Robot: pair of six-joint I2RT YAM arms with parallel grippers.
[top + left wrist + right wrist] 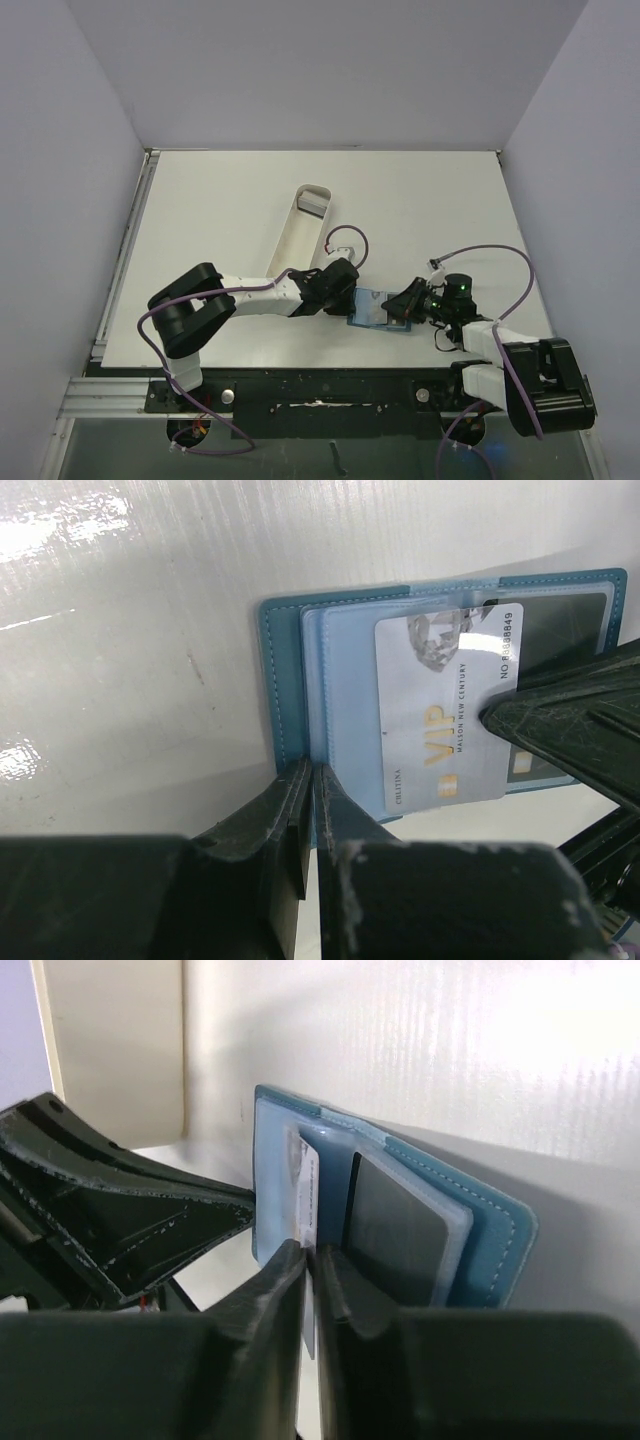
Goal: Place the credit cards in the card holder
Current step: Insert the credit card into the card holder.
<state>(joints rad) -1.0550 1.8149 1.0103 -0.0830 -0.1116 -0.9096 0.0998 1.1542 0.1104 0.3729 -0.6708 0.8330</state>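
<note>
The teal card holder (372, 310) lies open near the table's front edge. It shows in the left wrist view (340, 680) with its light blue inside up. My left gripper (312, 777) is shut on its left edge (340, 290). A grey "VIP" credit card (445, 710) lies partly inside a clear pocket. My right gripper (312, 1252) is slightly open around that card (308, 1195), seen edge-on, and stands at the holder's right side (408, 302). A dark card (395, 1230) sits in another clear pocket.
The long white tray (292, 240) stands behind the left arm, with a grey item (315, 203) at its far end. White walls close the table on three sides. The arms' cables loop over the table near both grippers.
</note>
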